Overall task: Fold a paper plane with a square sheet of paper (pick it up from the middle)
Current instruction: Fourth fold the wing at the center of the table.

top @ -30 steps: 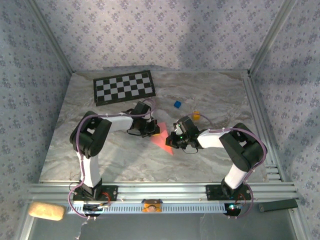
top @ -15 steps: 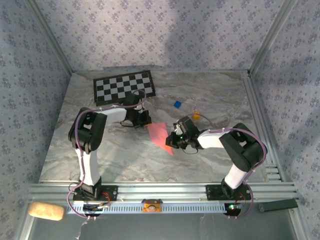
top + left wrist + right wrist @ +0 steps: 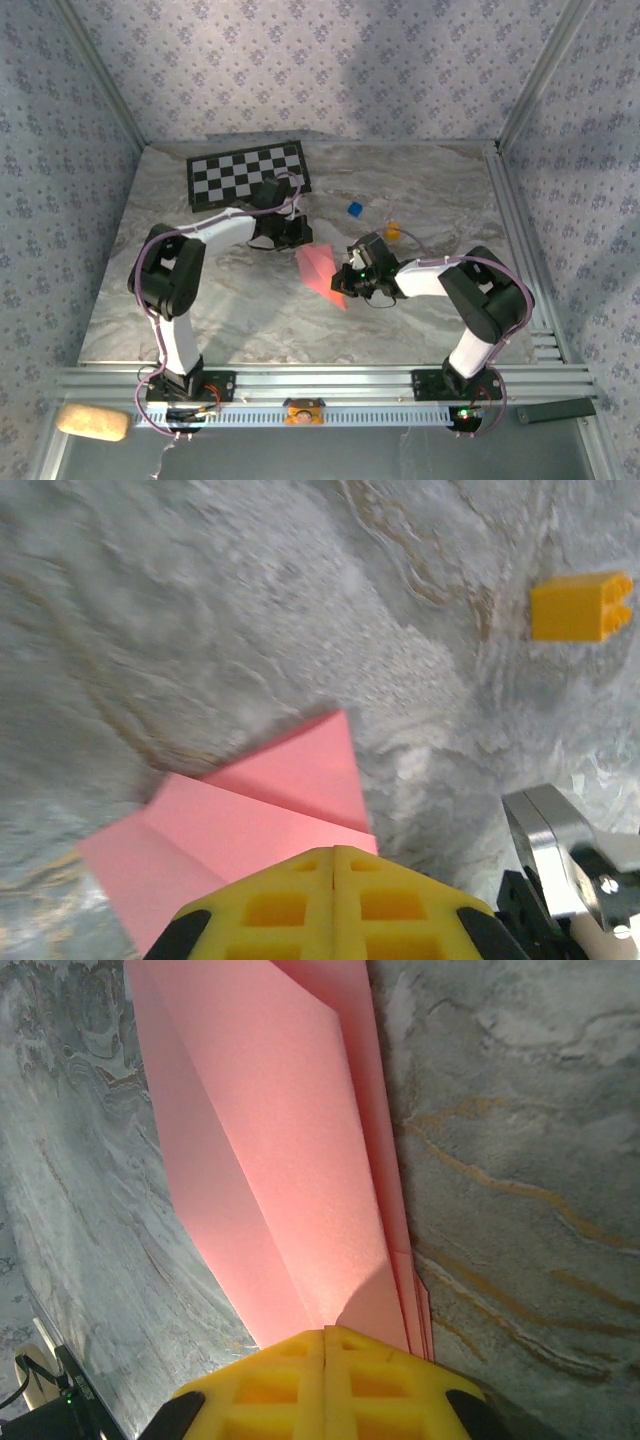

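The square sheet of paper is folded into a long, narrow pink dart, the paper plane point(image 3: 318, 268), lying on the marble table mid-way between the arms. My right gripper point(image 3: 345, 283) is shut at its near end. In the right wrist view the stacked folds point(image 3: 290, 1160) run straight out from between the closed yellow fingertips point(image 3: 326, 1332). My left gripper point(image 3: 298, 238) is shut at the paper's far end. In the left wrist view its closed tips point(image 3: 333, 850) sit over the edge of the pink folds point(image 3: 270, 810); whether they pinch the paper is hidden.
A black-and-white checkerboard mat point(image 3: 248, 172) lies at the back left, just behind the left gripper. A small blue block point(image 3: 354, 208) and an orange block point(image 3: 392, 232) point(image 3: 578, 606) sit behind the right gripper. Aluminium rails border the table's right and near edges.
The left gripper has pulled back off the middle of the paper toward the checkerboard, then edged right, leaving more of the pink dart uncovered. The right arm has stayed put.
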